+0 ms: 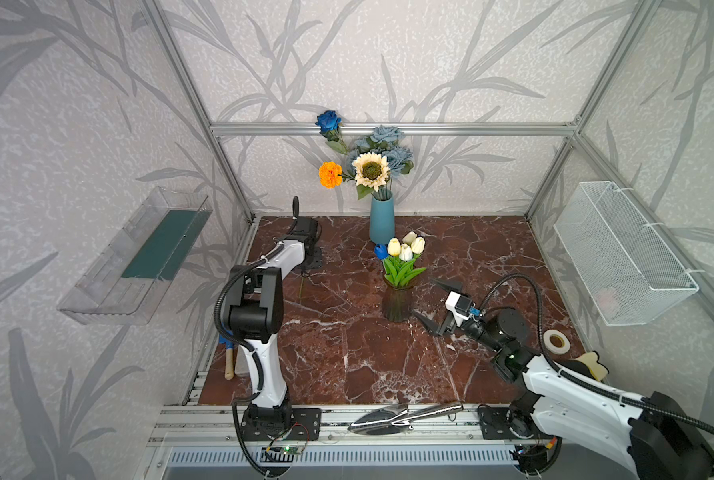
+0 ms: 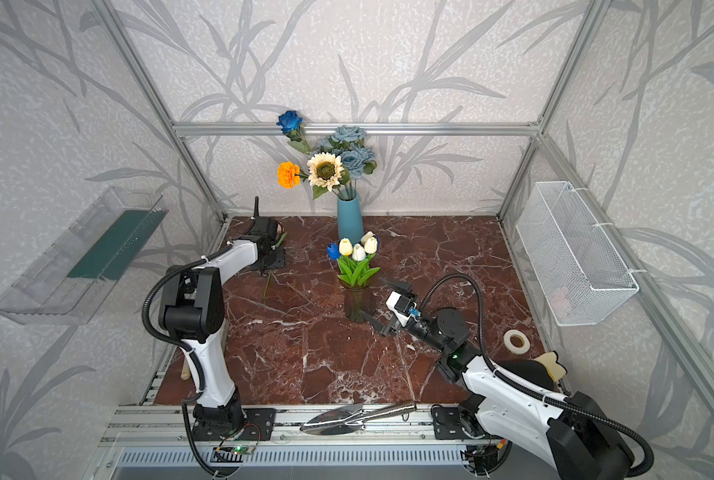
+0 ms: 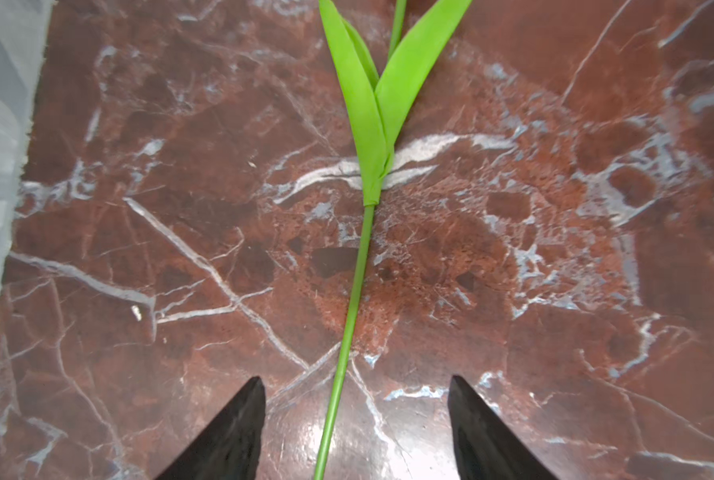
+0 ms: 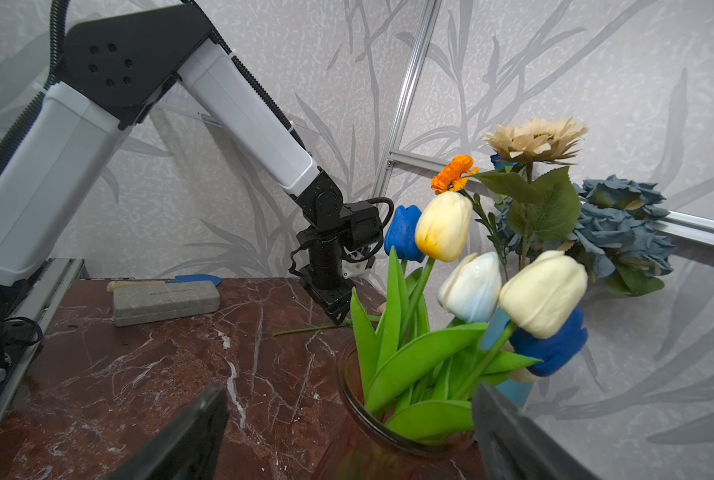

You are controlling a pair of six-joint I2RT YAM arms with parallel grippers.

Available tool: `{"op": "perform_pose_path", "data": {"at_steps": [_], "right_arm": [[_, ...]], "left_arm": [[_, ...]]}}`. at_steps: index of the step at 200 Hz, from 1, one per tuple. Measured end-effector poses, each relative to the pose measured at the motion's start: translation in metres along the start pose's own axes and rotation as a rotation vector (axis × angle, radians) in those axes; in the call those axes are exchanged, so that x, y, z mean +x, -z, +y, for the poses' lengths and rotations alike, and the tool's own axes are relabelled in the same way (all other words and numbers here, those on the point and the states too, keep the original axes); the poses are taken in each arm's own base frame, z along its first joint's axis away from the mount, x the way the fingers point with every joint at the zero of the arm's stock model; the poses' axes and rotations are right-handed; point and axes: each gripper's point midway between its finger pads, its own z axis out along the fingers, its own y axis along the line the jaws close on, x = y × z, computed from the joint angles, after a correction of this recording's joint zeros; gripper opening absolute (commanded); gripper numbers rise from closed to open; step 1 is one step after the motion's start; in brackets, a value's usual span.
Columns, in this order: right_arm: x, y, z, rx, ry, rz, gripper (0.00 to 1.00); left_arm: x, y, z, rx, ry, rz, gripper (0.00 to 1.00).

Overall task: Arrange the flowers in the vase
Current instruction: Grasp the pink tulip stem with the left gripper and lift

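Stem (image 3: pixel 359 266) of 1 loose tulip lies flat on the red marble counter (image 3: pixel 139 232). It runs betw. the 2 black fingers (image 3: pixel 230 436) of the left hand (image 3: pixel 356 382). Left hand is open & points down at the counter. Its fingers stand 1 on each side of the stem, not touching it. 2 green leaves (image 3: pixel 371 104) spread out ahead of the fingertips. The flower head is outside the left wrist view, so its colour I cannot tell.

Right hand (image 1: pixel 435 305) is wide open too & holds nothing. It is low over the counter, w/ the glass vase (image 1: pixel 397 305) just in front of its fingertips. In the right wrist view the vase rim shows betw. the 2 fingers, but in both top views the fingers look apart from the glass. In this vase stand the tulips (image 1: pixel 403 249): blue, yellowish, white & cream, at least 5 heads.

Farther beyond the right hand, behind the glass vase, stands the blue vase (image 1: pixel 382 220). It holds the sunflower (image 1: pixel 371 170), orange marigold (image 1: pixel 330 174), dusty-blue roses (image 1: pixel 388 143) & 1 dark blue rose (image 1: pixel 328 120).
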Motion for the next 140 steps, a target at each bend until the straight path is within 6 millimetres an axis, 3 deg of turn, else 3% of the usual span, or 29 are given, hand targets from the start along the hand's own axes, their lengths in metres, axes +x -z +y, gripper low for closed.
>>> {"op": "perform_pose_path", "data": {"at_steps": [40,98,113,125,140], "right_arm": [[-0.009,0.002,0.0,0.002,0.009,-0.025,0.93],[-0.007,0.005,0.001,0.0,0.002,-0.023,0.93],[-0.007,0.005,0.001,0.001,0.002,-0.024,0.93],[-0.008,0.005,0.001,0.001,0.003,-0.028,0.93],[-0.008,0.005,0.001,0.001,0.003,-0.028,0.93]], "left_arm": [[0.004,-0.013,0.014,-0.012,0.011,0.075,0.52],[0.007,-0.036,0.011,0.005,-0.026,0.151,0.45],[0.003,-0.038,0.009,0.011,-0.036,0.151,0.36],[0.002,-0.04,0.008,0.012,-0.043,0.157,0.35],[-0.001,-0.041,0.007,0.013,-0.049,0.158,0.21]]}}
